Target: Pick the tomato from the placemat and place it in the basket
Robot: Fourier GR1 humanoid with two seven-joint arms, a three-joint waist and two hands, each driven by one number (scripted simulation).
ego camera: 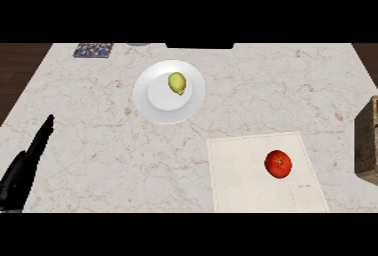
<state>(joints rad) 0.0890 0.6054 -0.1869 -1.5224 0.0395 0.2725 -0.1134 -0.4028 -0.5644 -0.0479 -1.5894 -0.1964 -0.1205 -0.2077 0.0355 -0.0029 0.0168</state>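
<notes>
A red tomato (pixel 278 163) lies on the pale placemat (pixel 244 175) at the counter's lower right. The woven basket (pixel 367 142) shows only partly at the right edge, just right of the placemat. My left hand (pixel 26 162) rests at the lower left edge with its fingers straight and pointing up, far from the tomato and holding nothing. My right hand is out of view.
A white plate (pixel 169 92) with a yellow-green lemon (pixel 177 83) on it sits at the counter's centre back. A patterned coaster-like square (pixel 94 50) lies at the back left. Dark objects sit along the back edge.
</notes>
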